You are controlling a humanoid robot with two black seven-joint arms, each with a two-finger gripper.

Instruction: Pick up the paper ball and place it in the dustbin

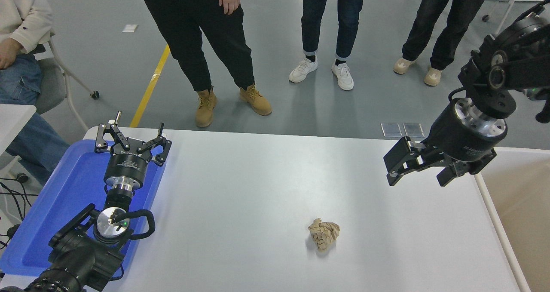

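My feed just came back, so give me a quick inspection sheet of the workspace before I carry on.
Surface: white table, bare around the ball.
Job's things: paper ball lying free near the front; dustbin at the table's right end.
Clutter: blue tray at the left edge.
Grippers: left pincer open, parked over the tray; right pincer open, empty, in the air beyond the ball near the dustbin.
Cables: black cables at the far left, off the table.
Surroundings: three people standing at the far side, one seated at left.
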